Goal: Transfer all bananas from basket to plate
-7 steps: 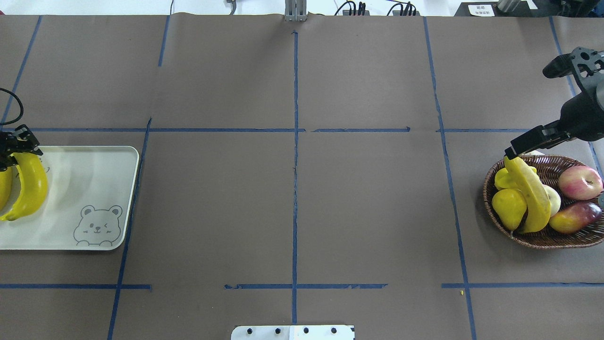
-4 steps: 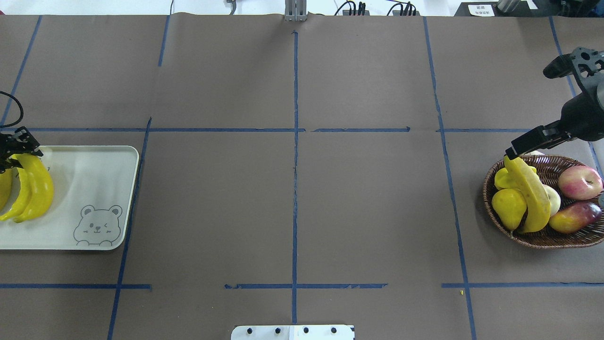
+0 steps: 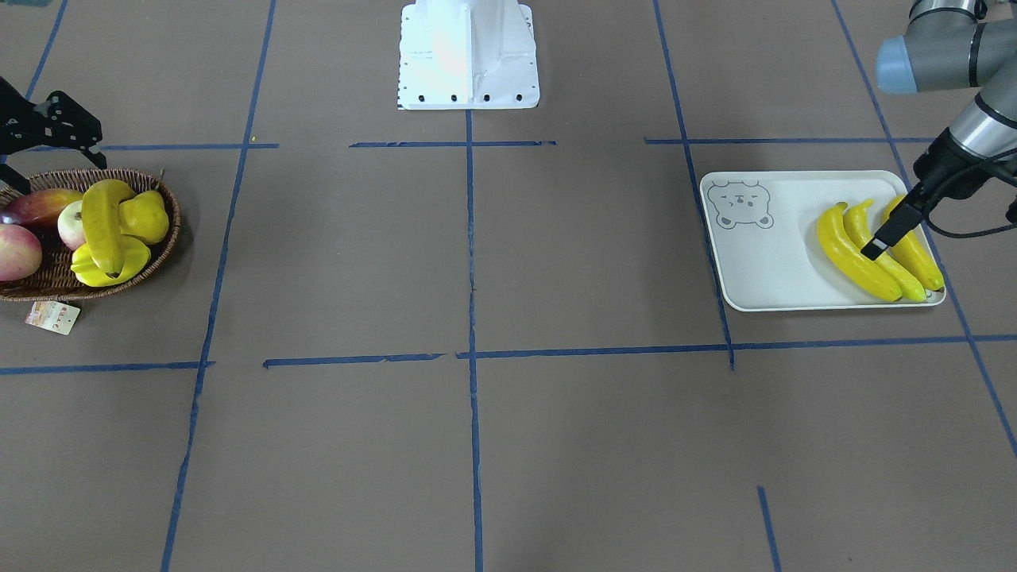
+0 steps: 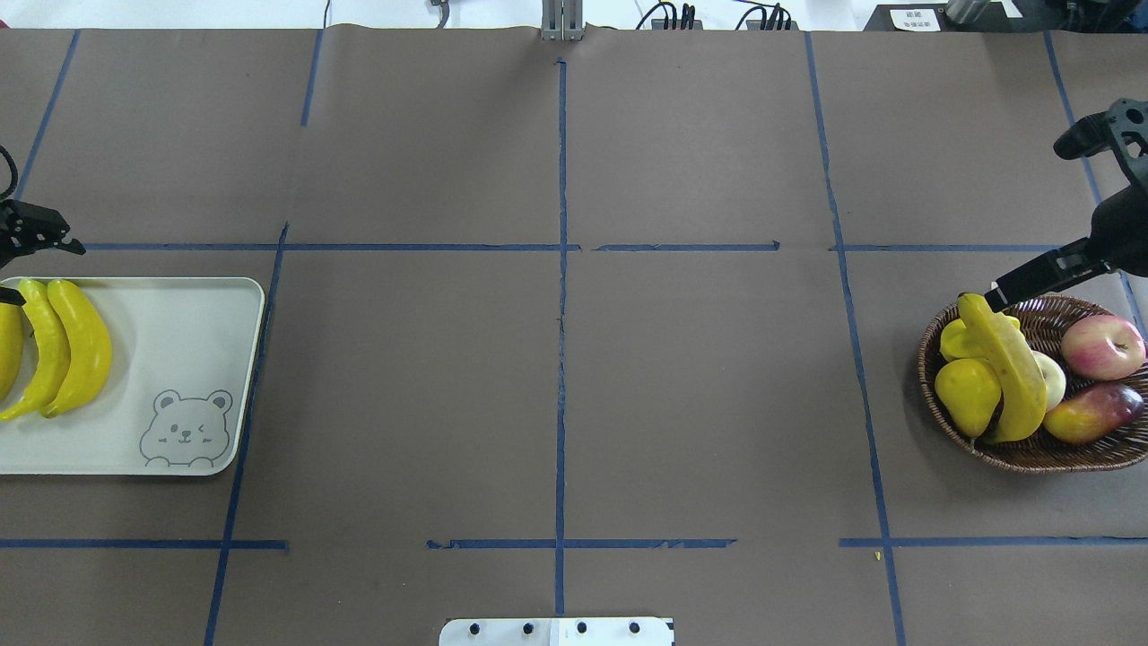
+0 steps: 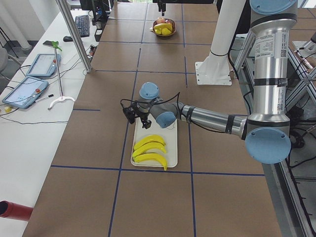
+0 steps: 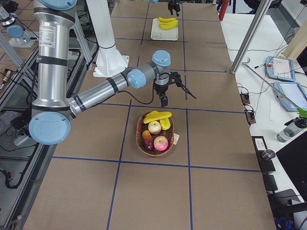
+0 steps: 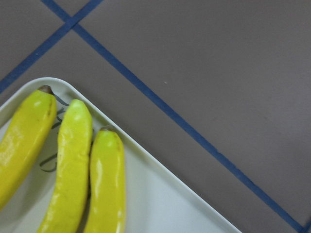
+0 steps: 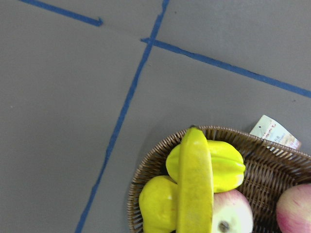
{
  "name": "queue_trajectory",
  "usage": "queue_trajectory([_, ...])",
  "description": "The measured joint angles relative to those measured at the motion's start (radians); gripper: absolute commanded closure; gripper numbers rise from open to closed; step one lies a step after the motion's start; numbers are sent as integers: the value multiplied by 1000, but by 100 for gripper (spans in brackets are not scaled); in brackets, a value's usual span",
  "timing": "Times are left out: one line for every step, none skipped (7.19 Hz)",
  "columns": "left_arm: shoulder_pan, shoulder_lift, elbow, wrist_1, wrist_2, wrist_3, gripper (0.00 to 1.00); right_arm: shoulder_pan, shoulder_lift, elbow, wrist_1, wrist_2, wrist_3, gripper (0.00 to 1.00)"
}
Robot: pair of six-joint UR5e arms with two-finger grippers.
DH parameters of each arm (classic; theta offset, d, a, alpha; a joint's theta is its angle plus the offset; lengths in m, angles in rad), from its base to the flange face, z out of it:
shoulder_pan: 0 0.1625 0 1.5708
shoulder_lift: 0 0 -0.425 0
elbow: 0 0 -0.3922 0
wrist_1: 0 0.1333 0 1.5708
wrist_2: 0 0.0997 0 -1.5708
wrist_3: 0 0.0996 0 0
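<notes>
The bananas (image 4: 85,345) are bright yellow with dark tips. The plate (image 4: 179,332) is pale white, a grey bear face (image 4: 186,429) printed at one corner. The basket (image 4: 1031,459) is dark-brown woven wicker; its apple (image 4: 1101,345) is blushed red. Blue tape lines (image 4: 560,404) grid the brown tabletop (image 4: 700,404).

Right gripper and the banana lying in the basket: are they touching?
Apart. The exterior right view shows bare table between the right gripper and the banana, which lies across the other fruit in the basket.

The bananas (image 7: 104,184) are seen as glossy and smooth. The basket (image 8: 272,162) is woven of rough brown wicker. The plate (image 4: 170,341) looks matt; the tabletop (image 4: 700,404) is covered with matt brown paper.
</notes>
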Motion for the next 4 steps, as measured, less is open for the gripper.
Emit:
queue_trajectory([9, 1, -32, 0, -5, 1, 0, 0, -91, 2, 116, -20, -1, 1])
queue_trajectory([16, 1, -46, 0, -7, 1, 0, -2, -148, -9, 216, -33, 33, 2])
queue_trajectory([21, 1, -51, 0, -7, 0, 0, -24, -170, -19, 280, -52, 99, 2])
queue_trajectory([25, 0, -52, 0, -7, -1, 0, -81, -179, -28, 335, -97, 181, 4])
